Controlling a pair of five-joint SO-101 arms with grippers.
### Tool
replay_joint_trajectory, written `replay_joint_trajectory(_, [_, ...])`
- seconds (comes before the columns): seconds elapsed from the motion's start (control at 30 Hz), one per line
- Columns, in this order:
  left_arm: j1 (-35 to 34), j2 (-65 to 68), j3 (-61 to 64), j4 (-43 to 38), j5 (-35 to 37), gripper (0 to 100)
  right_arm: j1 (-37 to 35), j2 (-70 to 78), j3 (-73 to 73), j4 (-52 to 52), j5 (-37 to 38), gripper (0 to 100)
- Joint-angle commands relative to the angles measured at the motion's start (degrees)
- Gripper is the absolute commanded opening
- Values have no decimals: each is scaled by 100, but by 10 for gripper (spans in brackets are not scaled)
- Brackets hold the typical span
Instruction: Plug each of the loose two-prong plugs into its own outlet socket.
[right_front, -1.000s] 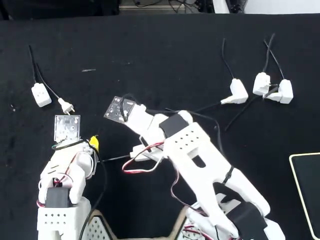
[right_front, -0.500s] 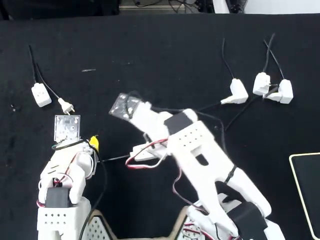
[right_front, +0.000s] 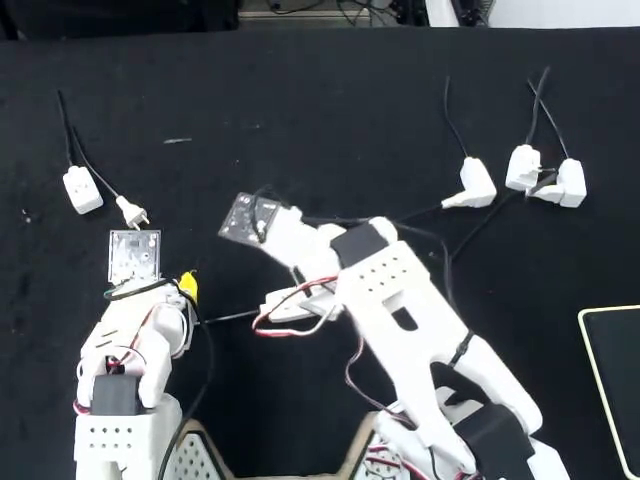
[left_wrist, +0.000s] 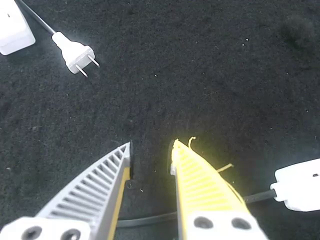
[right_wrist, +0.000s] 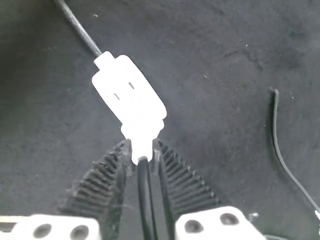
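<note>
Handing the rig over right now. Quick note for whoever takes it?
Left gripper: open, empty, short of the loose two-prong plug.
Right gripper: shut on the held plug, which looks seated in the slotted socket.
Done: that pair appears mated.
Left: the loose two-prong plug lies with prongs bare beside the free socket; plug it in. White connector blocks at the far right: cannot tell if mated, so check them.

I get even, diffuse light from above over the black tabletop (right_front: 330, 110); shadows are faint and soft. The white loose plug (left_wrist: 75, 50) near its left edge and the socket (right_wrist: 130, 97) glare, their surfaces washed out. My right wrist view is paler than the other two.
</note>
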Motion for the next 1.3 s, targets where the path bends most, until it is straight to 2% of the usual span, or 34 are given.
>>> replay_joint_trajectory(0.0, [-4,-44,-180,-70,0,145,-132,-4,-198,53,62,11])
replay_joint_trajectory(0.47, [13,-44,-180,-70,0,145,-105,40,-338,70,105,11])
replay_joint_trajectory(0.83, [4,-44,-180,-62,0,145,-123,1314,-1358,756,281,11])
replay_joint_trajectory(1.27, [13,-44,-180,-70,0,145,-132,1534,-1297,536,273,11])
